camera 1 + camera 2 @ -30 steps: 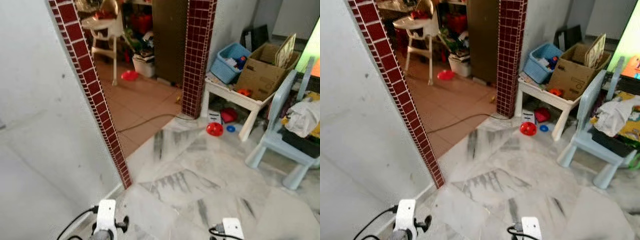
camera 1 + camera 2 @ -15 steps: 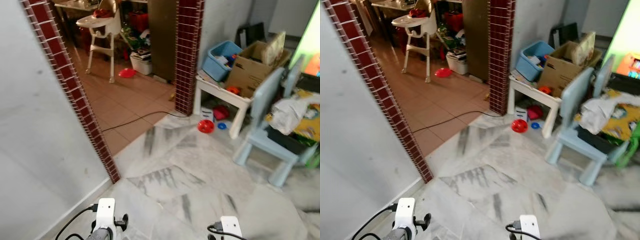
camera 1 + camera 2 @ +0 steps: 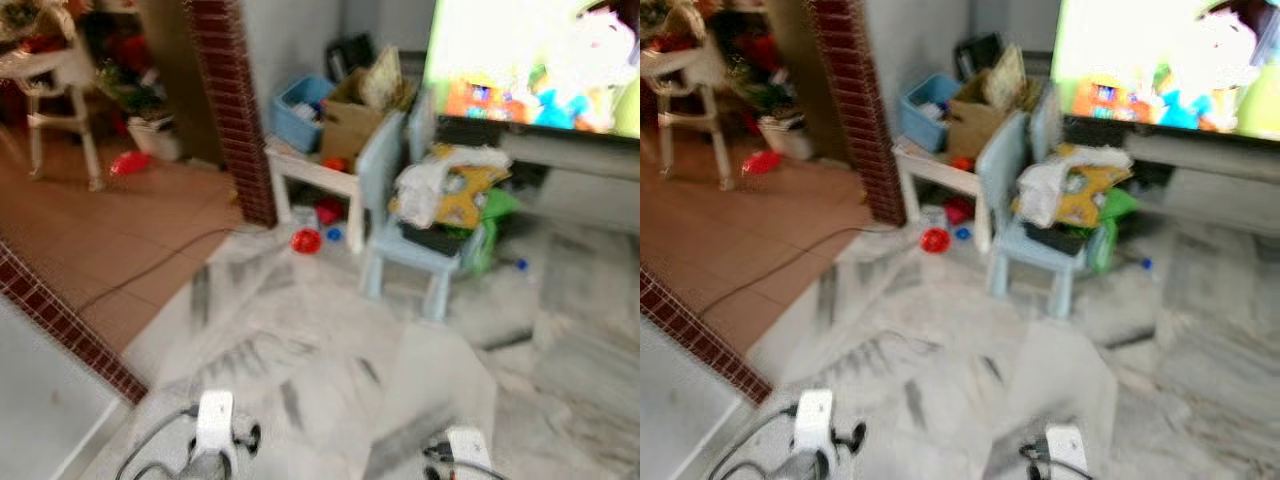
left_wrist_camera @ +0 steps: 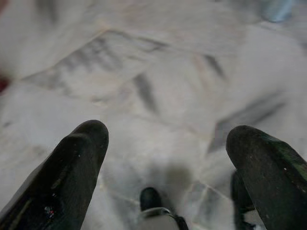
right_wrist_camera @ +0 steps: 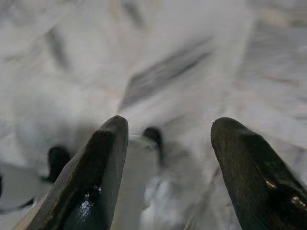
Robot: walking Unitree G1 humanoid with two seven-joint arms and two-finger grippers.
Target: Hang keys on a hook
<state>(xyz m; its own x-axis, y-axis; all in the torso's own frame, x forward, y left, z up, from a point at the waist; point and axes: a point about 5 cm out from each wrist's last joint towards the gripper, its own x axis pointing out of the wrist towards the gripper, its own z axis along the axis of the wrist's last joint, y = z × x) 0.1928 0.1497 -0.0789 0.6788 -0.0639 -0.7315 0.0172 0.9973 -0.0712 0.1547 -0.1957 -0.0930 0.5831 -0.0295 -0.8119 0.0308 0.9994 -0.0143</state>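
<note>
Looking down at the robot itself: the left arm [image 3: 213,440] ends in a white, boxy wrist block with a small dark knob on its side, and a thin black cable loops out from it. The right arm [image 3: 462,450] shows a matching white block, black cable curling at its edge. Up close, the left gripper [image 4: 165,167] has two thick black fingers [image 4: 72,177], rounded at the tips, faintly glossy. The right gripper [image 5: 165,165] matches: black, tapered fingers [image 5: 98,182] with a slight sheen.

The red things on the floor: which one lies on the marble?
The red ball beside the white table; the other red thing lies farther left on the brown tiles.
</note>
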